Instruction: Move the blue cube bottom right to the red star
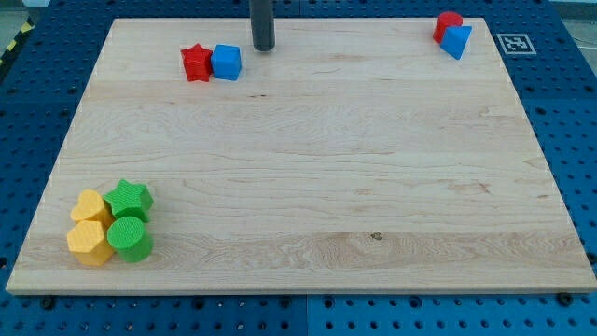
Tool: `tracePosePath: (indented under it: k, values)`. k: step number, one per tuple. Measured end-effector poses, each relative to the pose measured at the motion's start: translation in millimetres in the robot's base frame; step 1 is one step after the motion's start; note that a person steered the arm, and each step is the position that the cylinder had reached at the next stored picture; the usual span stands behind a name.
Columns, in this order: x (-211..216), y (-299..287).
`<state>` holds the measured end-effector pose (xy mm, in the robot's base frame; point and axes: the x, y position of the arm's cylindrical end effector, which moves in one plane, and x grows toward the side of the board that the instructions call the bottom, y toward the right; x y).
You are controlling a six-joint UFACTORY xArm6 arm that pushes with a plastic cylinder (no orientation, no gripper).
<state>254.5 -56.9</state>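
**A:** Wooden board point(308, 187) on a blue perforated bench. Where's the work?

**B:** Near the view's top, left of centre. Red star point(195, 63) and blue cube point(227, 62) sit side by side, touching, cube on the star's right.

**A:** My tip?

**B:** My tip point(264, 48) is just beside the cube, to its upper right, small gap, no contact. It's a plain rod: nothing to open or close, holding nothing.

**A:** So the cube lies down and to the view's left of the tip.

**B:** Yes. Target is below and right of the star. The cube is level with the star now, so I'd judge it needs a short shove toward the view's bottom. Pushing from where the tip is would drive it into the star.

**A:** Cube orientation?

**B:** Roughly square to the board edges, maybe slightly turned. No long axis, any face works.

**A:** Other blocks?

**B:** Red block point(447, 25) and blue block point(458, 41) at top right, shapes unclear. Green star point(129, 199), green cylinder point(130, 239) and two yellow blocks point(90, 229) at bottom left. All well away from the cube.
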Motion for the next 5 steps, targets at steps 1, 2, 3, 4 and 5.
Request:
tracePosePath:
  k: [1,2,3,4,5]
  values:
    - [0,0]
    - [-7,-18]
    - [-10,-57]
    - [18,-47]
    - [36,-3]
